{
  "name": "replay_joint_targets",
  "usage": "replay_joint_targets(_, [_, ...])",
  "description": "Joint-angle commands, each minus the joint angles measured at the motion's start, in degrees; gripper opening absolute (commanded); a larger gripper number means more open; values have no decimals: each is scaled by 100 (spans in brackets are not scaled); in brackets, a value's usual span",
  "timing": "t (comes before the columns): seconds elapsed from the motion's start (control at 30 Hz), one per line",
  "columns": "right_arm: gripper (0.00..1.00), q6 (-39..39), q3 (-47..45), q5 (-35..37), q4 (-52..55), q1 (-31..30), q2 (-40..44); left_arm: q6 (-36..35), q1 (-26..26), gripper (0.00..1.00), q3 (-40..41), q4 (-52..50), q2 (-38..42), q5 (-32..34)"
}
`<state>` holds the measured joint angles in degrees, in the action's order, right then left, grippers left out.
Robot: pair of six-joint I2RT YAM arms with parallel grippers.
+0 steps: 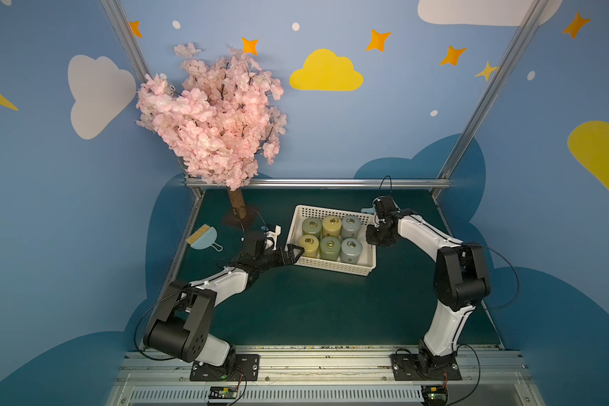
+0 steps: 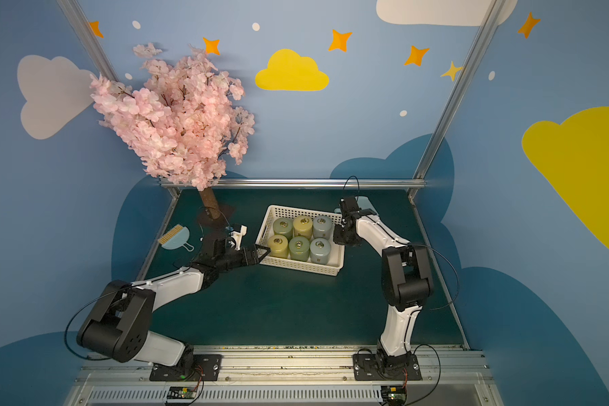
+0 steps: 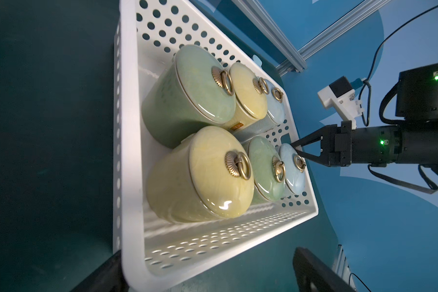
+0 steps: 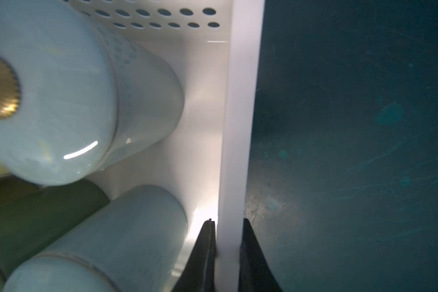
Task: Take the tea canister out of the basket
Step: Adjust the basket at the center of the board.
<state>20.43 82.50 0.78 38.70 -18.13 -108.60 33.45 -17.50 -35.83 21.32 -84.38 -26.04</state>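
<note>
— Item one: the tea canisters?
— Six tea canisters [image 1: 330, 226], all upright inside the basket [image 1: 331, 266], in two rows of three. The back row runs green, yellow, pale blue; the front row yellow, green, pale blue. Every lid [image 3: 202, 86] is on, with its brass ring [image 3: 240, 166] lying flat. None is lifted or tilted.

— So none taken out?
— None. The bench [image 1: 313, 309] around the basket holds no canister, so by my reckoning the task proper has not begun.

— Item two: the right pincer?
— The right pincer [image 4: 227, 227] is closed tight on the basket's short side wall, one jaw inside and one outside. It pinches plastic only and touches no canister. The nearest pale blue one stands just beside the inner jaw.

— The left pincer?
— The left pincer [image 1: 293, 255] is spread wide at the opposite short end, by the near corner. Its wrist view shows a finger on either side of that corner. It holds nothing.

— What remains?
— Everything that counts: choosing a canister, gripping it, raising it clear of the rim and setting it down. I judge the right arm is steadying the basket for that.

— Sundries?
— A light-blue dustpan [image 1: 203, 239] and a pink blossom tree [image 1: 211, 116], both well apart from the basket.
</note>
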Motion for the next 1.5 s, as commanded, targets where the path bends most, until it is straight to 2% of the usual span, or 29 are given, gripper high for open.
replay_joint_targets(0.0, [13, -407, 288, -451, 1, -174, -267, 168, -201, 100, 154, -42, 251, -85])
replay_joint_targets(0.27, [12, -349, 642, -594, 34, -298, -535, 323, -243, 100, 580, -258, 865, 333])
replay_joint_targets(0.63, [15, -52, 647, -415, 129, -396, -474, 184, -229, 100, 648, -842, 1327, 770])
replay_joint_targets(0.93, [41, -117, 437, -206, 226, -220, 118, -89, -235, 100, 510, -1551, 1875, 1140])
replay_joint_targets(1.2, [51, -532, -6, -145, 235, -147, 910, -687, -231, 100, 391, -2270, 2582, 1467])
replay_joint_targets(1.47, [62, -1628, -719, -543, -150, -191, 1726, -1047, -242, 100, 534, -2349, 2939, 1694])
